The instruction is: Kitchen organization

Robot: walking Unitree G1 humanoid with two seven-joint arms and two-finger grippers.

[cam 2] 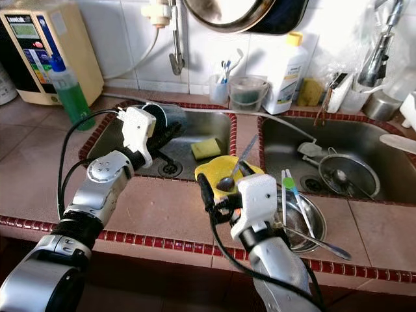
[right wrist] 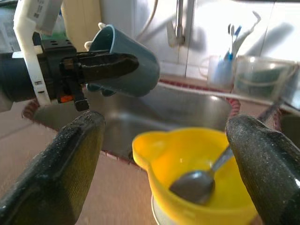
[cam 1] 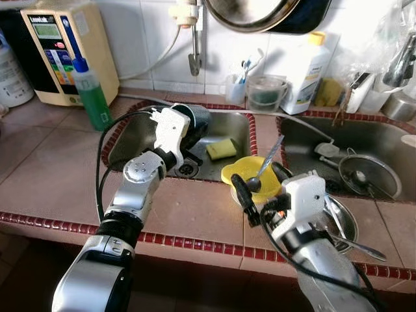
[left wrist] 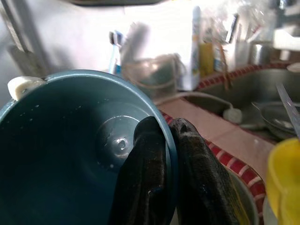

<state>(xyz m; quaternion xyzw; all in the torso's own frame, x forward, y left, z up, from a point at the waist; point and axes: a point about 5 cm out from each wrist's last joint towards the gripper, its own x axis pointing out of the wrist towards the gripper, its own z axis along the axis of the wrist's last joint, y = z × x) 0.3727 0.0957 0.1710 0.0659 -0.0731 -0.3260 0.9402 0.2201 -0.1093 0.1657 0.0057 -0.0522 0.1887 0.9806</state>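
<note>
My left gripper (left wrist: 164, 154) is clenched on the rim of a blue cup (cam 1: 195, 120), one finger inside and one outside, and holds it tipped over the left sink (cam 1: 133, 140). It looks like light, stiff plastic, wet and likely slick; the rim pinch suits it. My right gripper (right wrist: 164, 154) hangs spread wide before the yellow bowl (cam 1: 250, 174) with its spoon (cam 1: 263, 170), just right of that sink.

A home kitchen: tiled counter (cam 1: 58, 175), double steel sink (cam 1: 227, 130), dish soap (cam 1: 91, 94).
</note>
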